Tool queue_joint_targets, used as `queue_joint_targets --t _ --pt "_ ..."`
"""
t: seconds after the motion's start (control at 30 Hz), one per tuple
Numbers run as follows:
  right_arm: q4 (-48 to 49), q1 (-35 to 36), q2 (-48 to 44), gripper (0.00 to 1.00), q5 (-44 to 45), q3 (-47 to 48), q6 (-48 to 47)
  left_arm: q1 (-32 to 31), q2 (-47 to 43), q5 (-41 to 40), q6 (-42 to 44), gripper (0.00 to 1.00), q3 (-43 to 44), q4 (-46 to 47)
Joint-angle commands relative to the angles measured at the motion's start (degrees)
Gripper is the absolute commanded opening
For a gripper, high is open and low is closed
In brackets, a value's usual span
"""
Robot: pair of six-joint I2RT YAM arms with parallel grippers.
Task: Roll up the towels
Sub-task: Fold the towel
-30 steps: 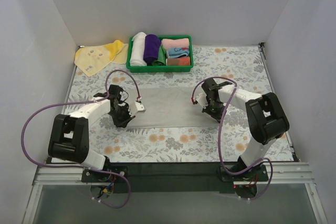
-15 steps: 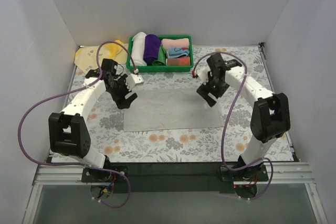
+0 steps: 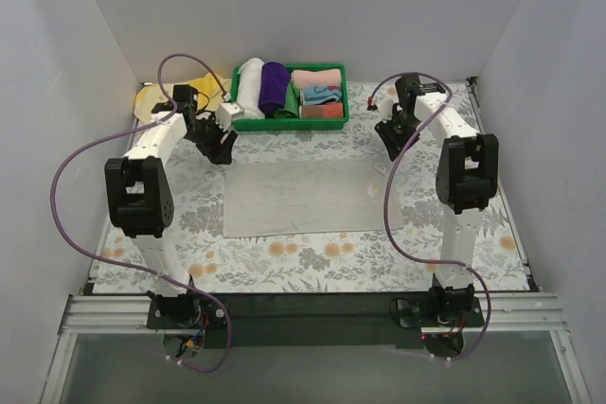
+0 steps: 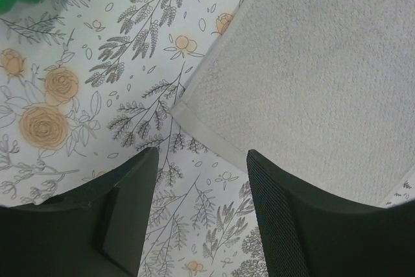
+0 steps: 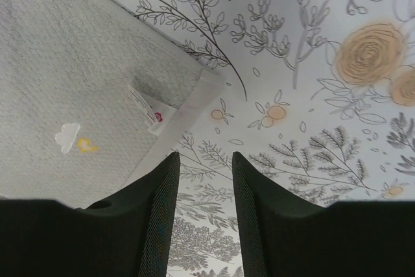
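The light grey towel (image 3: 303, 198) lies flat on the flowered table cover, spread wide. My left gripper (image 3: 220, 147) hovers open just off its far left corner. In the left wrist view the left gripper (image 4: 201, 154) has only flowered cover between its fingers, and the grey towel (image 4: 311, 76) lies up and to the right. My right gripper (image 3: 388, 144) hangs open by the far right corner. In the right wrist view the right gripper (image 5: 204, 157) holds nothing; the grey towel (image 5: 78, 95) with its small label (image 5: 146, 105) lies at left. The pale yellow towel (image 3: 206, 85) lies at the back left, partly behind the left arm.
A green basket (image 3: 289, 124) at the back centre holds white, purple, pink and blue rolled or folded cloths. White walls close in the table at the back and both sides. Purple cables loop off both arms.
Both grippers were shut on the grey towel's ends a second ago. They have let go, opened and swung toward the back; the towel now lies flat.
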Motion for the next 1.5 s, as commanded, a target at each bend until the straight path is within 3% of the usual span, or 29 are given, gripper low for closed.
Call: queue_joint_targets --t 0.0,0.1,0.3,0.77,0.9,0.93,1.13,1.17,1.47 --pt "-1.85 0.72 0.1 0.38 -2.97 2.48 0.53 0.03 -0.89 2.59 -1.19 0.53 1.59 1.47" --pt "-1.06 0.72 1.86 0.38 -2.97 2.83 1.23 0.29 0.16 2.68 -1.46 0.53 1.07 2.01" --pt "-0.09 0.72 5.55 0.4 -2.18 6.87 2.64 0.64 0.87 3.47 -2.34 0.63 0.36 3.07" --pt "1.23 0.9 10.74 0.42 -2.44 7.49 2.73 2.56 2.89 3.99 -3.04 0.7 0.63 3.33" --pt "1.32 1.07 11.27 0.31 -2.88 6.7 2.64 2.84 3.24 2.68 -3.3 0.7 -0.34 4.64" --pt "1.32 1.16 11.18 0.23 -3.32 5.65 2.64 2.93 3.42 1.98 -3.56 0.7 -0.25 4.82" --pt "1.67 1.77 9.95 0.11 -4.81 3.09 1.94 2.93 7.63 2.06 -4.53 0.69 2.38 4.82" --pt "1.67 1.77 9.69 0.03 -4.55 2.92 1.94 2.93 8.16 2.06 -4.88 0.69 2.91 4.82" --pt "1.67 1.77 7.58 0.01 -4.37 1.95 1.59 2.93 12.56 1.36 -6.03 0.63 5.11 7.28"
